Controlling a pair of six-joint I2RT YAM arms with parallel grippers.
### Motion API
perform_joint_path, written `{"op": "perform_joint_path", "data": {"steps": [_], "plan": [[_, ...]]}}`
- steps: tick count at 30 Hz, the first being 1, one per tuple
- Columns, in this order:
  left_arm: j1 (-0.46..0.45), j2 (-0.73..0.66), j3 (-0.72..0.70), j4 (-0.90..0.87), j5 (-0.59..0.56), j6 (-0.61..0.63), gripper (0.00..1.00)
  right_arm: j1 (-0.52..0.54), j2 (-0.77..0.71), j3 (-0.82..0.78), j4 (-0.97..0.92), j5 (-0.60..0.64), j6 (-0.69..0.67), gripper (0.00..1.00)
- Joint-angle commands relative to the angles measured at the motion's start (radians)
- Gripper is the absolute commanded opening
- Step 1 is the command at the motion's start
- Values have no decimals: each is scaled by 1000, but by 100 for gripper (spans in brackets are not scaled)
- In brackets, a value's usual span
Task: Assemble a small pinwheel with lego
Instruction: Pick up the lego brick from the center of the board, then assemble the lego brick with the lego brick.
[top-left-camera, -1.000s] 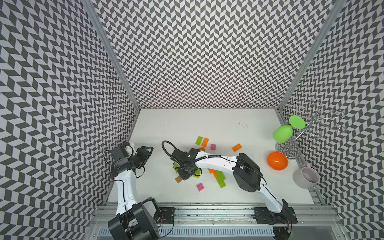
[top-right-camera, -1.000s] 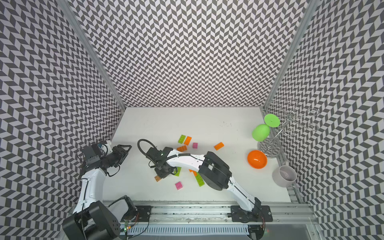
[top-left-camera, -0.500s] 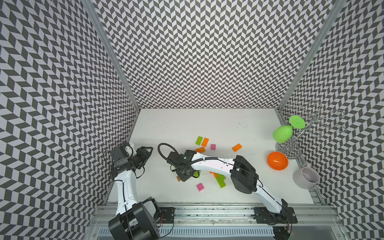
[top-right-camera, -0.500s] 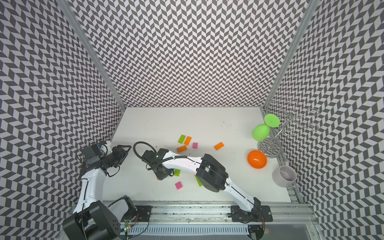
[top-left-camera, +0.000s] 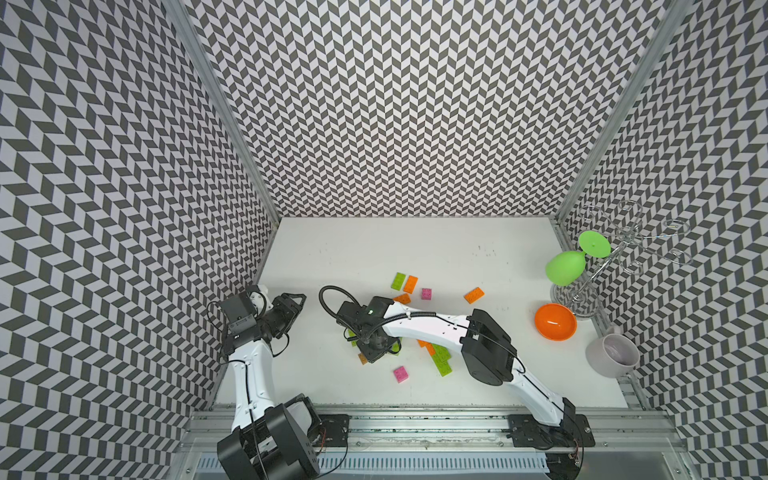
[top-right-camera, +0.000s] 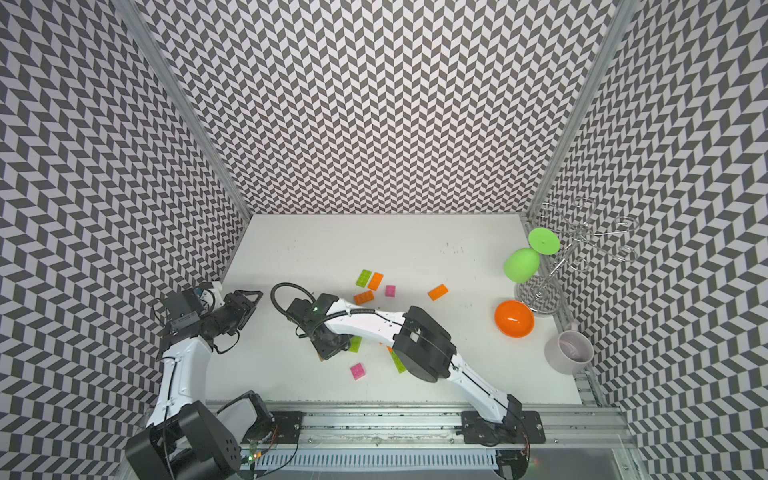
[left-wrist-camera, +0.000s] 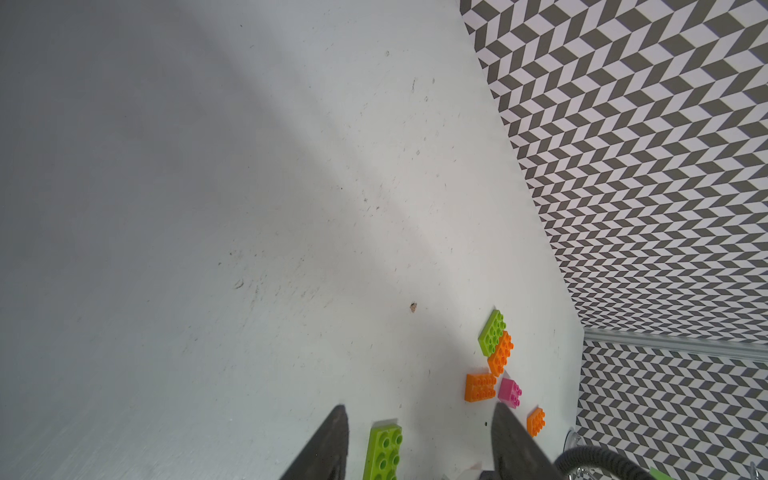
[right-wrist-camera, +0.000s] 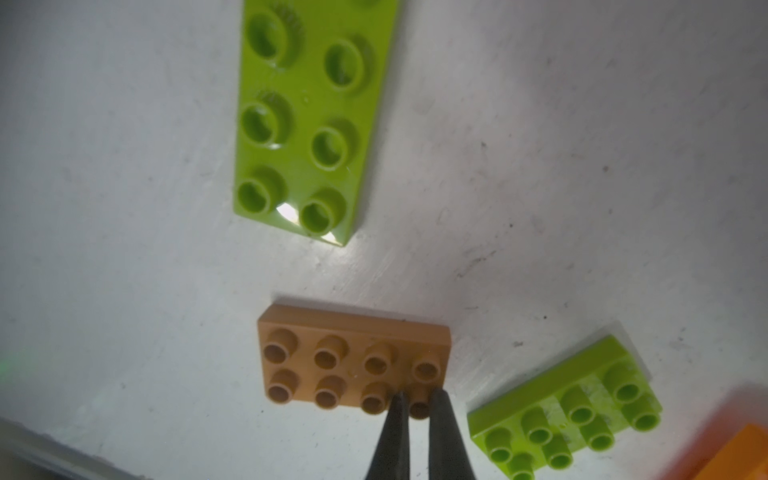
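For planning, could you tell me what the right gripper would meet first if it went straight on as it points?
The brown oblong studded plastic brick; the right gripper seems to pinch its corner stud, though depth is unclear.

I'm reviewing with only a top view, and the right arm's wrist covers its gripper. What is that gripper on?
Observer: In the right wrist view, the right gripper is shut about a corner stud of the brown brick, which lies flat, studs up.
Operator: Is anything crowding that brick?
Observer: A lime brick lies close beside it, not touching.
Operator: And the other arm, is it holding anything?
Observer: No. The left wrist view shows the left gripper with its jaws apart and nothing between them.
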Motion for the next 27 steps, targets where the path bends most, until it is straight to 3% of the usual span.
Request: {"op": "perform_joint_path", "data": {"steps": [1,8,17,22,27], "plan": [[7,-12,-9,11,20,15,55,-23,-75,-11,-16,-29,5,8],[-34,-23,-15,44,57,14,58,-80,-304,-301,111,-43,-51,8],[-344,-31,-34,165,-50,-97,59,-151,-602,-725,199,-46,-120,8],[-452,5,-37,208,-94,-130,60,-151,-625,-803,248,-49,-157,8],[-482,13,-33,212,-111,-133,59,-154,-593,-785,273,-41,-159,8]]}}
